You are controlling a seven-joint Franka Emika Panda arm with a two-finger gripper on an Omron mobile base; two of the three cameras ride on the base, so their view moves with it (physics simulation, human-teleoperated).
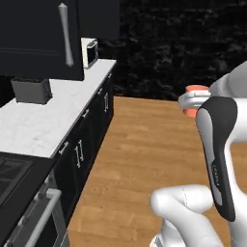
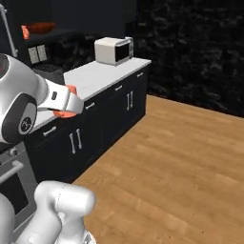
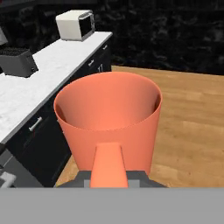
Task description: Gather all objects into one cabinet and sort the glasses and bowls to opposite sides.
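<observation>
One bright orange cup sits in my end effector, clamped by its handle, upright, held out over the wood floor just off the white worktop. Black wall cabinet w/ silver bar handle is up left. Red-brown bowl and another orange cup are on the cabinet's dark shelf.

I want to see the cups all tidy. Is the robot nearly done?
Not yet. A bowl and one orange cup already sit on the cabinet shelf. The claw holds another orange cup out over the floor. That cup must still go up there, on the side away from the bowl.
</observation>
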